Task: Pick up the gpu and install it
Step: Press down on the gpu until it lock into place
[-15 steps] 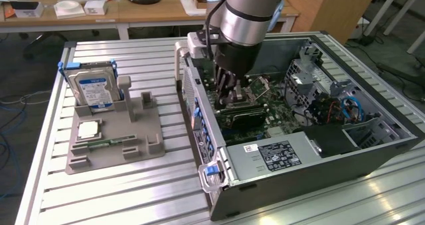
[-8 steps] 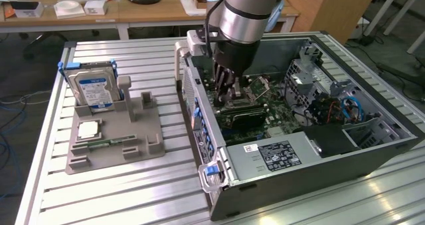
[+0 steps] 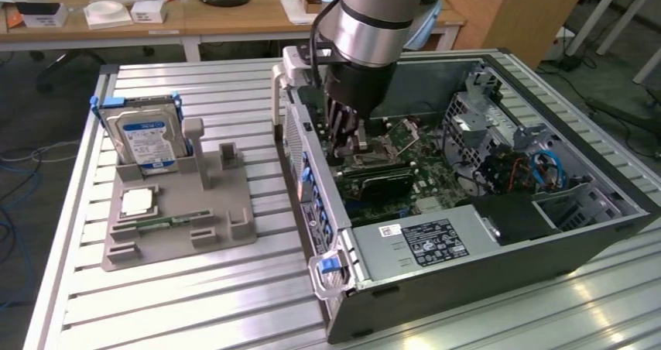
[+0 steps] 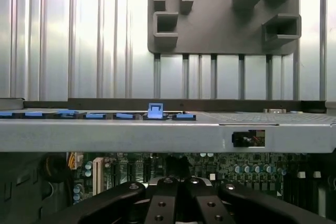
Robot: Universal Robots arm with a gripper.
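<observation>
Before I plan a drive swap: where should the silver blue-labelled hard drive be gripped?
Probably from above, pinching across the thin upper edge of the silver hard drive: it stands upright, its bottom seated in the grey plastic holder.

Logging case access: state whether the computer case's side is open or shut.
Open. The computer case lies on its side, panel off, motherboard exposed, and the gripper reaches inside.

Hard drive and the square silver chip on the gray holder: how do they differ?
The hard drive stands upright in the holder; the chip lies flat. The hard drive is larger, with a blue-and-white label; the chip is small, plain silver. Both sit on that holder.
</observation>
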